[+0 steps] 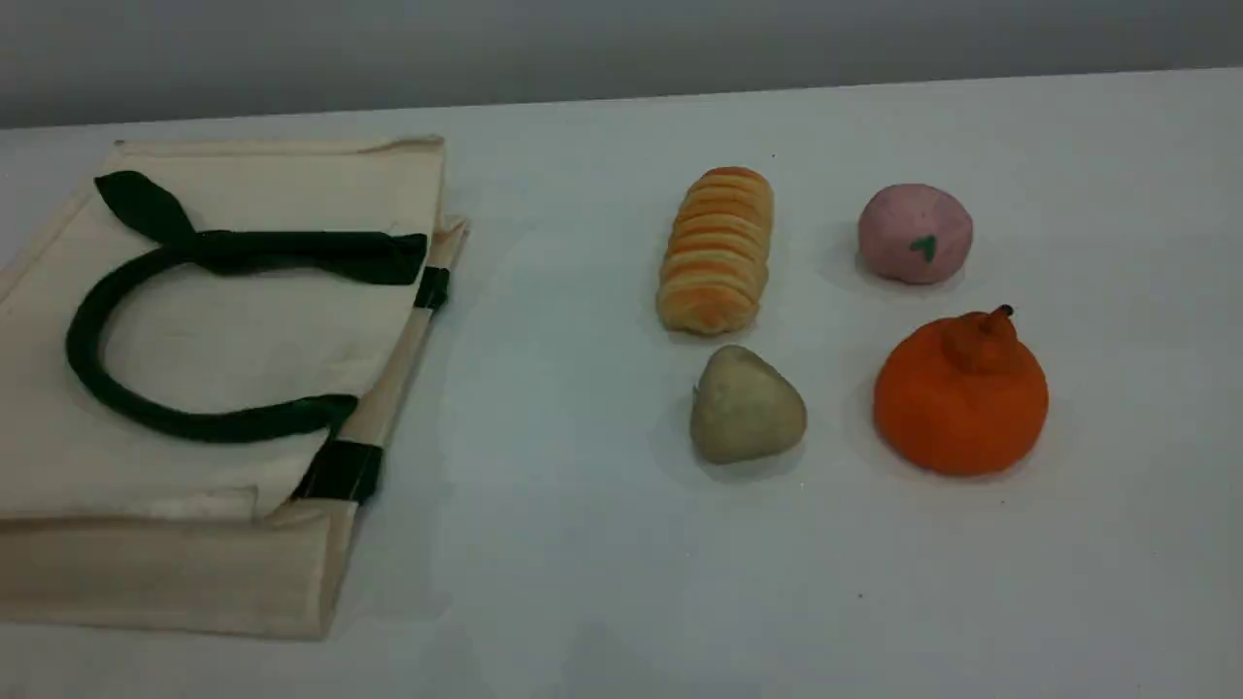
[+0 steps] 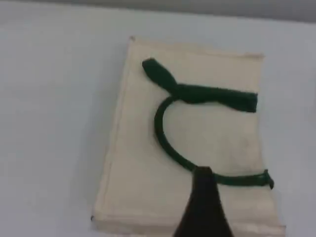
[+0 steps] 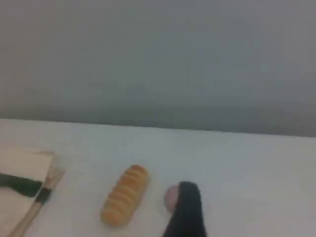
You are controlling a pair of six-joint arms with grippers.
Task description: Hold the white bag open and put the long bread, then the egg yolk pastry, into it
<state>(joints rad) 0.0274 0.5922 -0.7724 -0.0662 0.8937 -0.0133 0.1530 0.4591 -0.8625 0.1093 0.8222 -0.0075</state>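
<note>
The white bag (image 1: 243,340) is lying flat at the left of the table (image 1: 563,505). Its mouth is closed and seemingly facing the food, and its green handle (image 1: 87,320) is looping on top, within easy reach. The long bread (image 1: 717,250) and, just in front of it, the egg yolk pastry (image 1: 746,405) are sitting well apart from the bag. A pink ball (image 1: 914,234) and an orange fruit (image 1: 959,393) are lying further right. The left end effector (image 2: 202,197) is hovering over the handle, and the right end effector (image 3: 186,210) is hanging near the bread and ball. Both are released, grasping nothing.
</note>
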